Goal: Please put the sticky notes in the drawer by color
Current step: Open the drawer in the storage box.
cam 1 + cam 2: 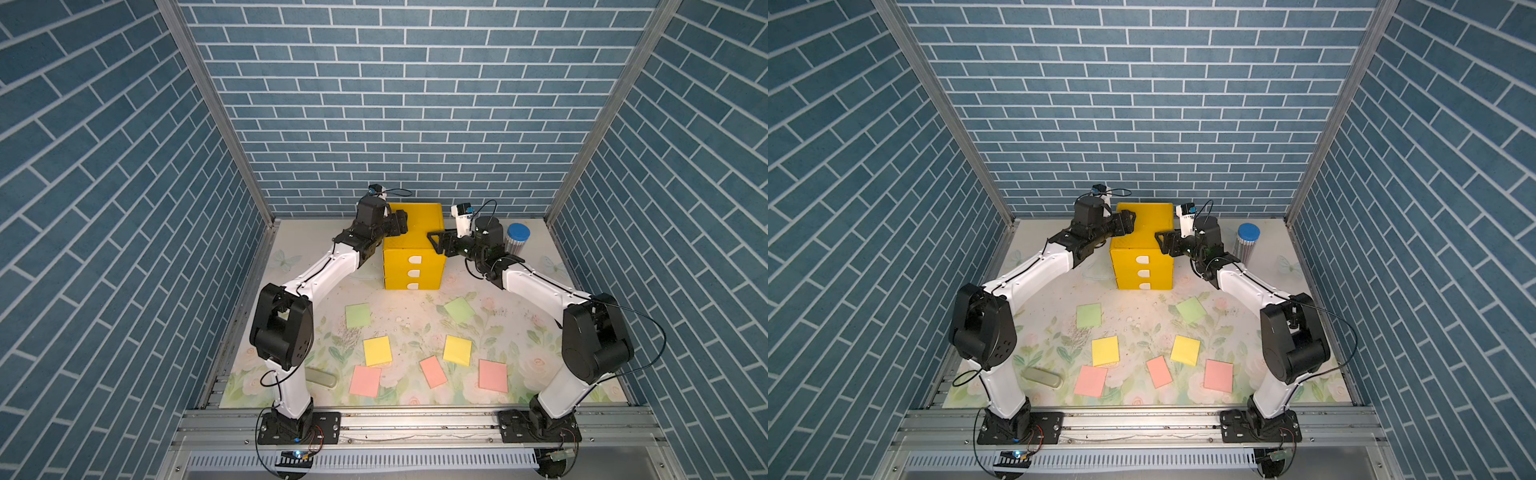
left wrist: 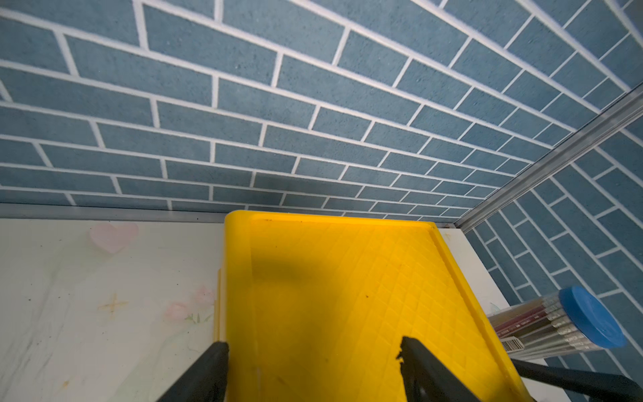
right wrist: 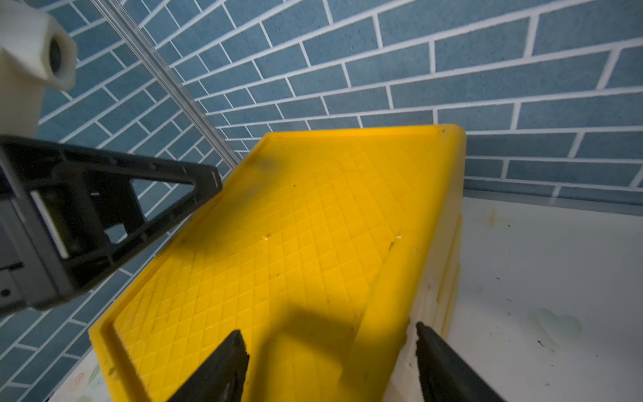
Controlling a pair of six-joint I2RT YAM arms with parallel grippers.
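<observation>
The yellow drawer [image 1: 415, 232] cabinet stands at the back of the mat, its three white-tabbed drawers [image 1: 414, 273] shut. In front lie sticky notes: two green [image 1: 358, 315] [image 1: 459, 310], two yellow [image 1: 377, 351] [image 1: 457, 350], three pink [image 1: 365, 381] [image 1: 433, 372] [image 1: 493, 375]. My left gripper [image 1: 401, 222] [image 2: 313, 362] hovers open over the cabinet's top left edge, one finger [image 2: 212, 369] outside its side. On the right, my other gripper [image 1: 436, 245] [image 3: 330, 355] is open astride the top right edge. Neither holds anything.
A blue-capped grey cylinder [image 1: 516, 241] [image 2: 556, 323] stands just right of the right wrist. A grey-green oblong case [image 1: 322, 379] lies by the left arm's base. The brick-patterned back wall [image 1: 395, 166] is close behind the cabinet.
</observation>
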